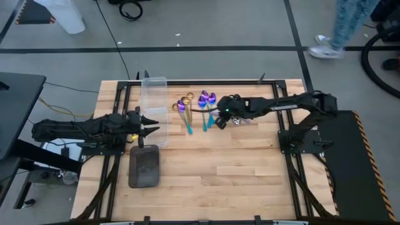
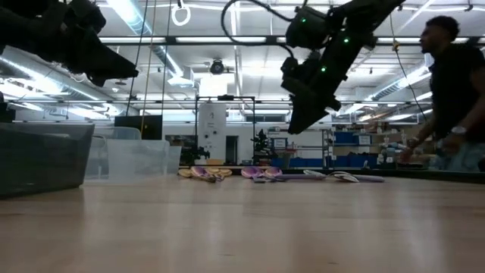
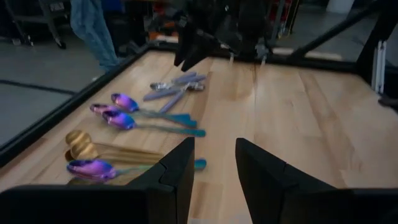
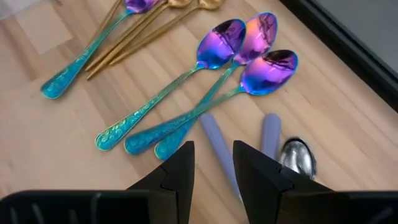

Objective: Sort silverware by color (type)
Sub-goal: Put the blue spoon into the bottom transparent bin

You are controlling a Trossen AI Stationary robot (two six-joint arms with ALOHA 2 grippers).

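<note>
My table (image 1: 237, 181) is pale wood in narrow planks, smooth with a soft sheen and a fine visible grain. The purple spoons (image 4: 249, 53) are polished metal, their bowls mirror-glossy and iridescent, running into teal handles with embossed scrollwork (the relief catches the light along its ridges). The gold spoons (image 3: 84, 148) look like brushed-to-shiny metal, warmer and a little less reflective. The silver spoons (image 4: 297, 155) have a bright chrome-like bowl, though their handles read as duller lavender. My right gripper (image 4: 211, 163) has matt black fingers, plastic-looking with crisp moulded edges, as has my left gripper (image 3: 214, 163). The bin (image 1: 154, 100) is clear glossy plastic; the tray (image 1: 144, 167) is dark grey with a dull matt finish.
</note>
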